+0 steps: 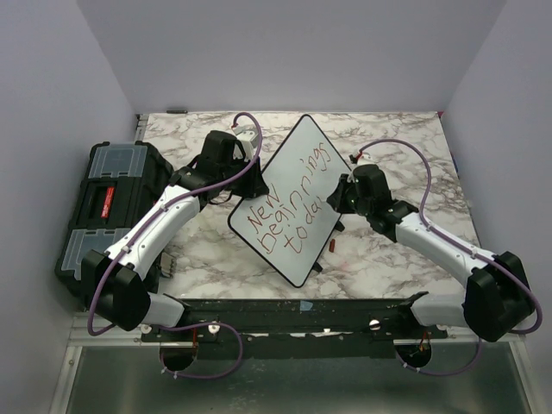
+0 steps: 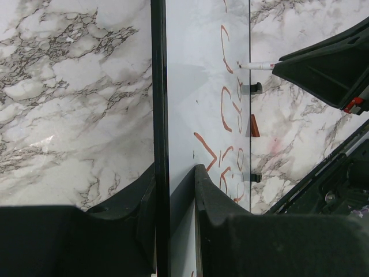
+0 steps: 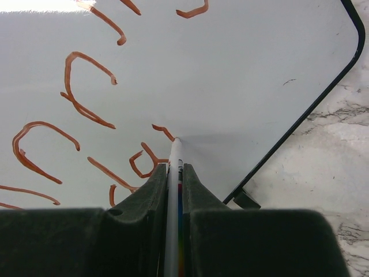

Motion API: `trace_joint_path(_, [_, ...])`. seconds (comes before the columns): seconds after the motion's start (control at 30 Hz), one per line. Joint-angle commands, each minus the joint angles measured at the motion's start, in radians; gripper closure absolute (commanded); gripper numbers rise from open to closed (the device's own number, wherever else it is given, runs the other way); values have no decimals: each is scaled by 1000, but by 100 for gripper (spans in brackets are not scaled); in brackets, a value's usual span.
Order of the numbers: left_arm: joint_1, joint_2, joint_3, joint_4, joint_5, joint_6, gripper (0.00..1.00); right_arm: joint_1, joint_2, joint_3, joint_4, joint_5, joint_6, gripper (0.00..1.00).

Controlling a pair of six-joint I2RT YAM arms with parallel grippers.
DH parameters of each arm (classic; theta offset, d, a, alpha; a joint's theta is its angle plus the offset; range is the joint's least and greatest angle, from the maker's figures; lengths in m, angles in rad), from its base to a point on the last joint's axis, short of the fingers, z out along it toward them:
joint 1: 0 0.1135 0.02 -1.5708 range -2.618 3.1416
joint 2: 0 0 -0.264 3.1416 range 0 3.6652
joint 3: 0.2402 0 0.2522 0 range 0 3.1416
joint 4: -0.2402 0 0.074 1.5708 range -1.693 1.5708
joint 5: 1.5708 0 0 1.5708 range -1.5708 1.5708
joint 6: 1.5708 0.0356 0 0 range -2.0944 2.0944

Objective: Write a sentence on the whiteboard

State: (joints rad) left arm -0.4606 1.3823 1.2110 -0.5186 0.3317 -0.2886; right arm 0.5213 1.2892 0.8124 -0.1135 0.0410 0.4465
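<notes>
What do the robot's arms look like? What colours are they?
The left arm and right arm have smooth white shells with chunky black joints. A thin purple cable loops along each. The left tool and right tool are black, each with two blocky fingers.

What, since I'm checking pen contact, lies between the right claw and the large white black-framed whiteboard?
A thin white marker, clamped in the right claw, its tip on the whiteboard at the red lettering; the right wrist view shows it.
</notes>
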Motion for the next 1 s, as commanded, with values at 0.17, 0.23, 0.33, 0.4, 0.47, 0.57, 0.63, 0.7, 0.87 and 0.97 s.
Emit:
trace_joint_path(0.17, [-38, 44, -44, -123, -131, 172, 100, 0, 74, 83, -23, 48, -19, 99])
trace_joint_path(0.23, [-38, 46, -44, -123, -131, 172, 100, 0, 84, 98, -23, 47, -20, 99])
trace_joint_path(0.33, [-38, 44, -45, -123, -132, 171, 100, -2, 97, 116, -23, 44, -21, 99])
trace_joint_path(0.4, [-38, 46, -45, -122, -132, 172, 100, -2, 103, 127, -24, 42, -21, 99])
trace_joint_path(0.47, [-38, 46, -44, -122, -132, 172, 100, 0, 107, 138, -23, 38, -20, 99])
trace_joint_path(0.57, [-38, 47, -42, -123, -132, 172, 100, -1, 113, 152, -25, 31, -22, 99])
trace_joint_path(0.63, [-38, 47, -43, -122, -132, 172, 100, -1, 114, 156, -25, 25, -21, 99])
trace_joint_path(0.7, [-38, 47, -43, -123, -132, 172, 100, -1, 113, 156, -25, 20, -20, 99])
trace_joint_path(0.87, [-38, 46, -42, -123, -132, 172, 100, -1, 104, 141, -20, 4, -22, 99])
trace_joint_path(0.97, [-38, 45, -43, -123, -132, 172, 100, 0, 97, 123, -20, 8, -26, 99])
